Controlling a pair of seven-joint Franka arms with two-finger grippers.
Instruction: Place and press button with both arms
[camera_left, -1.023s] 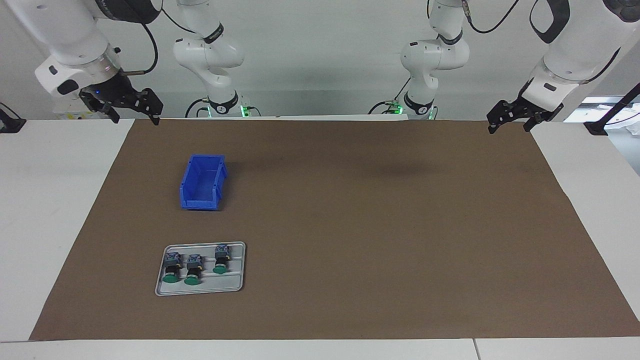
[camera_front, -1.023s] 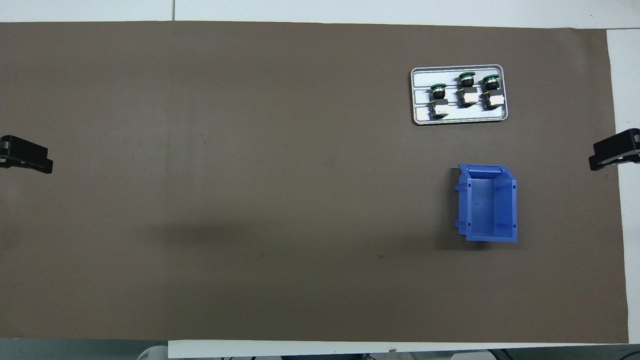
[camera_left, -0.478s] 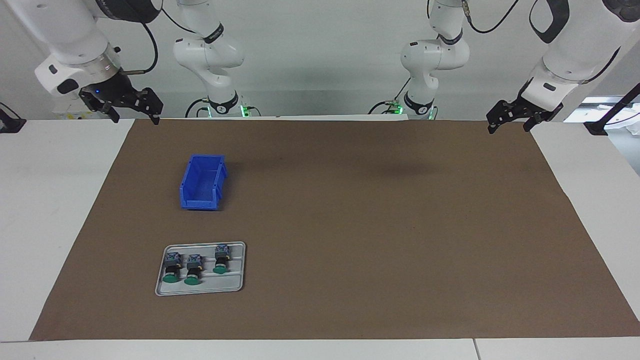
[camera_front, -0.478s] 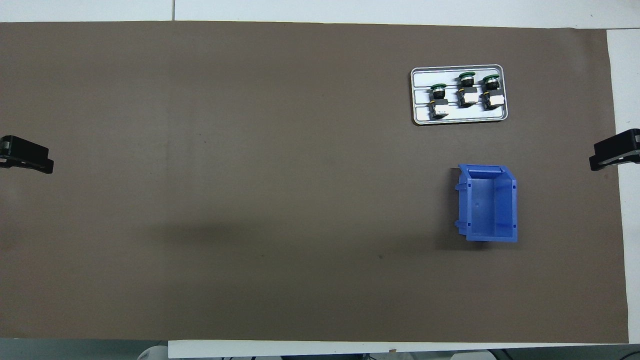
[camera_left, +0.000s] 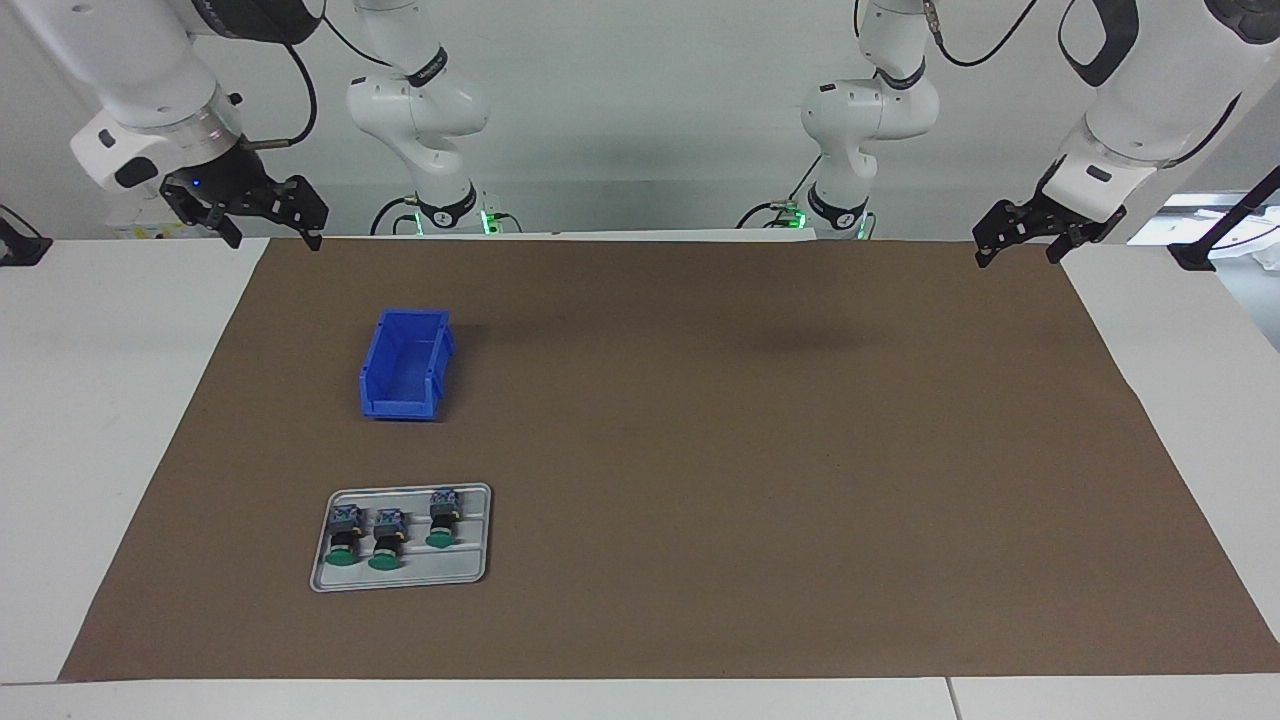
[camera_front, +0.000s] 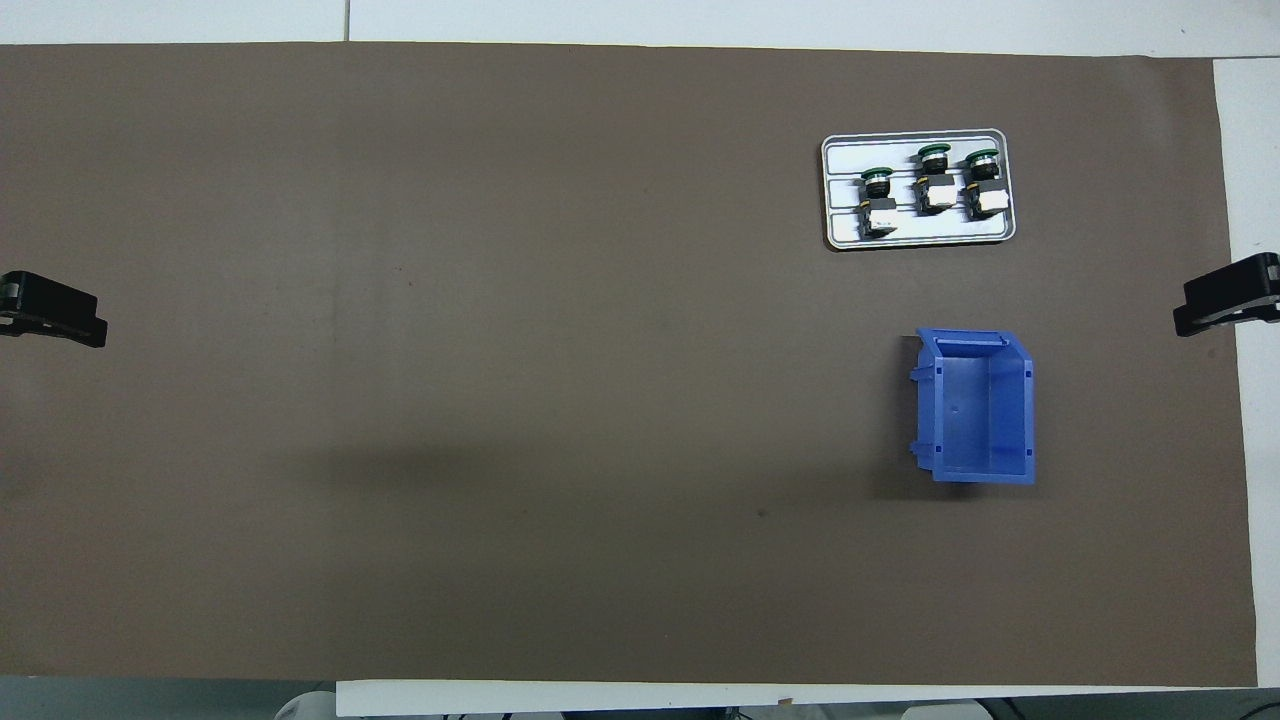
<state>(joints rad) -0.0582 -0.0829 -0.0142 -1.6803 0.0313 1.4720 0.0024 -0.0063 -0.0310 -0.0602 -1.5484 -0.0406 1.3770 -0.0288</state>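
Observation:
Three alike green-capped buttons lie side by side in a grey tray (camera_left: 470, 575), caps pointing away from the robots: one (camera_left: 343, 540), a second (camera_left: 385, 545) and a third (camera_left: 441, 522). In the overhead view they show in the tray (camera_front: 990, 235) too (camera_front: 878, 195). My right gripper (camera_left: 273, 240) hangs open and empty over the middle of the mat's side edge at the right arm's end. My left gripper (camera_left: 1016, 258) hangs open and empty over the middle of the mat's side edge at the left arm's end. Only their tips show in the overhead view, left (camera_front: 55, 318) and right (camera_front: 1225, 308).
An empty blue bin (camera_left: 400, 405) stands on the brown mat (camera_left: 750, 450), nearer to the robots than the tray; it also shows in the overhead view (camera_front: 925, 400). Two smaller white arms with green-lit bases (camera_left: 430, 110) (camera_left: 860, 110) stand at the robots' edge.
The right gripper has crept very slightly inward over the mat's edge. The left gripper, buttons, tray and bin have not moved.

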